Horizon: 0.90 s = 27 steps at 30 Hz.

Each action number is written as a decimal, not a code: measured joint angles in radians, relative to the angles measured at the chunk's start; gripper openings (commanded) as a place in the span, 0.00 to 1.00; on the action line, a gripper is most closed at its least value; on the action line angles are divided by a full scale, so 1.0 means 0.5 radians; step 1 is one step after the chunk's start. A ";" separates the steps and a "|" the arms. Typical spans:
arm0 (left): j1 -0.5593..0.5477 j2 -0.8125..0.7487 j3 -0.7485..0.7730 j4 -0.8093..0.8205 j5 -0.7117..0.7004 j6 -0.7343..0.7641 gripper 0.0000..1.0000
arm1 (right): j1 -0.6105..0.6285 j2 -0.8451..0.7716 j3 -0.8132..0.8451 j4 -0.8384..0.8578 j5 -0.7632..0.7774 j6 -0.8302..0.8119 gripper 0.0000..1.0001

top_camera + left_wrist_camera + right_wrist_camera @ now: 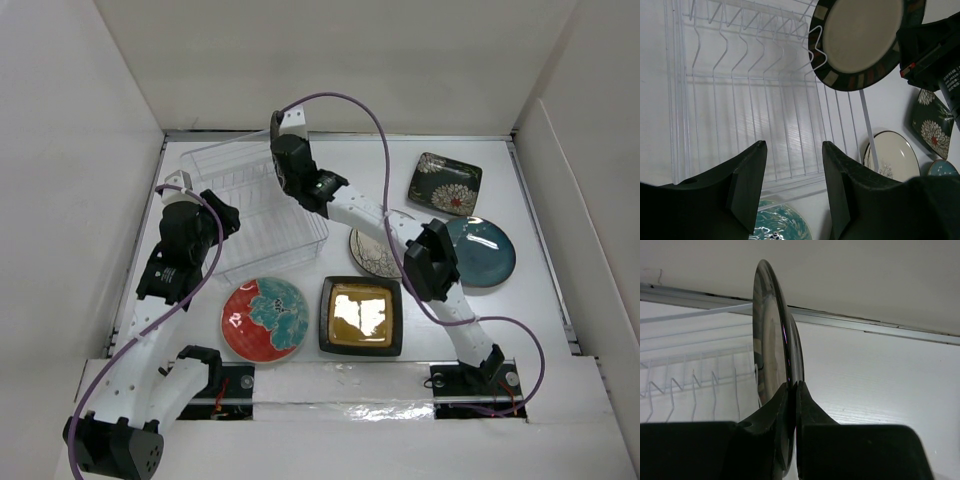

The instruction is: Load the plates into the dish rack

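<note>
My right gripper (791,385) is shut on the rim of the round dark-rimmed cream plate (772,330) and holds it upright, edge-on, over the far right part of the clear dish rack (250,215). The left wrist view shows that plate (860,40) above the rack wires (740,100). In the top view its edge shows as a thin dark sliver left of the right gripper (281,150). My left gripper (792,145) is open and empty above the rack's left side, also seen in the top view (222,218). The red plate with teal flowers (265,320), square black-gold plate (361,316), branch-pattern plate (372,255), teal plate (485,252) and square dark floral plate (445,184) lie flat on the table.
White walls close the table in on the left, the back and the right. The right arm's forearm (360,212) crosses over the branch-pattern plate. A purple cable (370,120) loops above the right arm. The rack's slots (730,55) hold nothing.
</note>
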State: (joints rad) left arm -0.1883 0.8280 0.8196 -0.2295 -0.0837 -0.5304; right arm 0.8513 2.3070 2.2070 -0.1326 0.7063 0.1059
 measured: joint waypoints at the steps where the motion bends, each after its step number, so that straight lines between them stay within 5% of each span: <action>1: 0.000 0.001 0.000 -0.001 0.000 0.000 0.46 | 0.014 0.008 0.008 0.006 0.013 -0.021 0.00; 13: 0.018 0.000 0.000 0.001 0.006 -0.005 0.46 | 0.110 0.195 0.102 0.056 -0.002 -0.090 0.31; 27: 0.027 0.001 0.000 0.006 -0.069 -0.006 0.48 | -0.117 0.317 0.419 -0.061 -0.469 0.287 0.34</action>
State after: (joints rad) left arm -0.1745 0.8284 0.8196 -0.2264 -0.1184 -0.5335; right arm 0.7925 2.4653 2.4165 -0.1631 0.4717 0.2493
